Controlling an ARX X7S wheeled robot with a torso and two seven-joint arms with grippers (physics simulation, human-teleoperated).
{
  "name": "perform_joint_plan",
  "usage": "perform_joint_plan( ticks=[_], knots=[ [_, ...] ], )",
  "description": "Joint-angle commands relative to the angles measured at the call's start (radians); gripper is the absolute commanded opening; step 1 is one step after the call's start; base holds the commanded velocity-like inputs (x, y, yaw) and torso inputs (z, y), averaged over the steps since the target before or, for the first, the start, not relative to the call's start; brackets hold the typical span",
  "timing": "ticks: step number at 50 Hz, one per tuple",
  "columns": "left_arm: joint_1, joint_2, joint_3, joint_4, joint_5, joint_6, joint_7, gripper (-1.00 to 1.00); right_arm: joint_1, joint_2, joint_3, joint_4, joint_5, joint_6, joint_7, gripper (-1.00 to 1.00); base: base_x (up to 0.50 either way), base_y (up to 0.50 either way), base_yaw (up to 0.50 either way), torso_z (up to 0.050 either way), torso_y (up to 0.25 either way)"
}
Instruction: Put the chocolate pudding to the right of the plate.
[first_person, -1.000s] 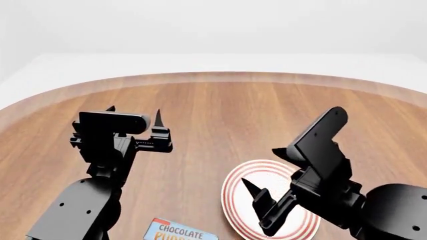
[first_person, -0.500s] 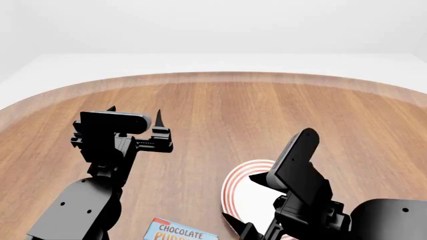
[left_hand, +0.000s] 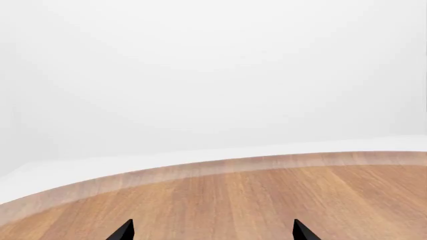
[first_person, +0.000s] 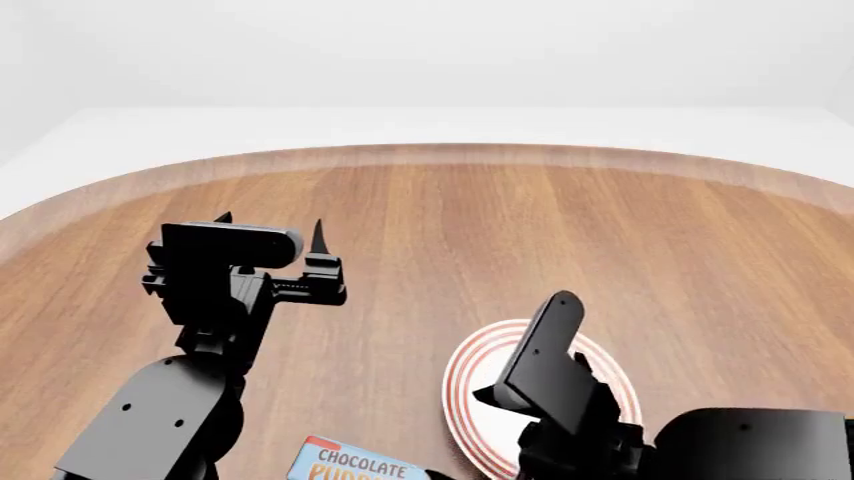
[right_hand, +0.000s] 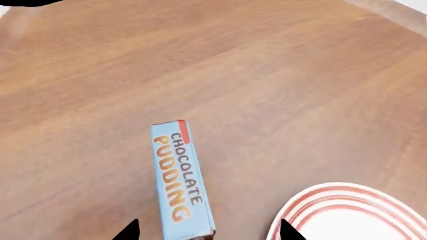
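Hovering spread and empty (nothing touched), the right tool (right_hand: 207, 231) straddles the chocolate pudding (right_hand: 181, 179).

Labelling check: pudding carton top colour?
Light blue, red end, orange-white lettering on the chocolate pudding; right wrist view.

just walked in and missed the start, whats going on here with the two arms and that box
A two-armed robot is going for the chocolate pudding, which lies on the wooden table left of the plate, touching neither hand. The right hand hangs open just above the box, one fingertip on each side of it, nothing gripped yet. The left hand is open too, held up over bare table and away from both things.
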Motion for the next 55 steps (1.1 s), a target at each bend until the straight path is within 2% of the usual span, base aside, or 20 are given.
perform_joint_plan(
  ticks=[1,33,40,43,55],
  knots=[
    [0.000,-0.002,0.005,-0.002,-0.003,0.004,-0.004,1.00,0.003,-0.011,-0.102,0.036,-0.083,-0.033,-0.056,1.00,0.00,0.00,0.00,0.000,0.000],
    [-0.004,-0.008,0.021,0.002,-0.014,0.000,-0.020,1.00,0.071,-0.075,-0.342,0.232,-0.289,-0.131,-0.192,1.00,0.00,0.00,0.00,0.000,0.000],
    [-0.005,-0.010,0.023,0.001,-0.017,0.001,-0.022,1.00,0.075,-0.077,-0.352,0.240,-0.291,-0.135,-0.195,1.00,0.00,0.00,0.00,0.000,0.000],
    [-0.005,-0.010,0.026,-0.001,-0.017,0.004,-0.022,1.00,0.086,-0.099,-0.407,0.301,-0.334,-0.162,-0.234,1.00,0.00,0.00,0.00,0.000,0.000],
    [-0.001,-0.013,0.031,-0.004,-0.022,0.009,-0.025,1.00,0.099,-0.111,-0.462,0.337,-0.361,-0.175,-0.264,1.00,0.00,0.00,0.00,0.000,0.000]
  ],
)
